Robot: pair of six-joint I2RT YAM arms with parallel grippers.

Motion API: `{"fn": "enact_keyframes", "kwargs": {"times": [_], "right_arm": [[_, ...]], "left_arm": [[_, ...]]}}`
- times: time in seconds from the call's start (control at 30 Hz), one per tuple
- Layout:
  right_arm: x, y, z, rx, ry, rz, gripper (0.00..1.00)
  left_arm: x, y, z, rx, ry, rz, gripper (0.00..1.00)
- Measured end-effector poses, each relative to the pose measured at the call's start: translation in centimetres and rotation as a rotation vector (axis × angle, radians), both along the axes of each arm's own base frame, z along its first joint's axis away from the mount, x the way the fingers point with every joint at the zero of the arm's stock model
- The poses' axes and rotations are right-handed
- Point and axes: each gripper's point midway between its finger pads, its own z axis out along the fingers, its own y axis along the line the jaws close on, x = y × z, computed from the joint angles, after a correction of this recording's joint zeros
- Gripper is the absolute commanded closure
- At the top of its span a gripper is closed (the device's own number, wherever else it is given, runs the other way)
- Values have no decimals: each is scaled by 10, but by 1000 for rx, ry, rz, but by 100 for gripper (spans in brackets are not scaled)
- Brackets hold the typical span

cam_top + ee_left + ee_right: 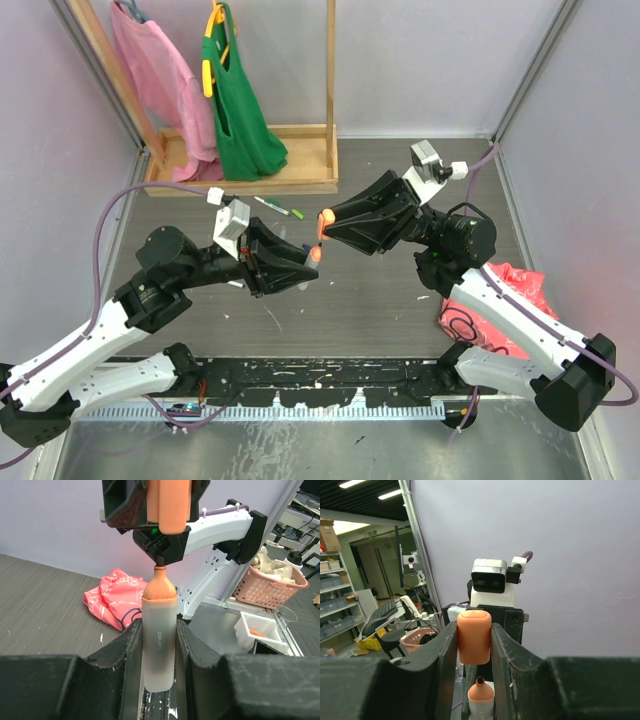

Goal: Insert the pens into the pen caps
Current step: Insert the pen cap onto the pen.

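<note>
The left gripper (159, 652) pinches the orange pen (159, 625) by its frosted white barrel, with the orange nib pointing toward the right gripper (474, 630). The right gripper's 2 fingers are pressed on the orange cap (474, 637), whose open end faces the nib. Nib and cap are nearly in line but apart, with a small gap between them. Both are held in the air above the table (400, 300), in front of the wooden rack (250, 185) and off its right front corner. 1 green-ended pen (283, 209) lies on the table just in front of the rack's base. A pink cloth (510, 285) lies well to the right of the rack.
</note>
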Motion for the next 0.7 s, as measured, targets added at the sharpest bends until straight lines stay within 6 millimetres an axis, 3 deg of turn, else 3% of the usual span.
{"fn": "enact_keyframes", "kwargs": {"times": [0.23, 0.7], "right_arm": [[-6, 11, -5, -12, 7, 34, 100], [-6, 13, -6, -6, 0, 20, 98]], "left_arm": [[2, -2, 2, -8, -5, 1, 100], [2, -2, 6, -23, -16, 2, 100]]}}
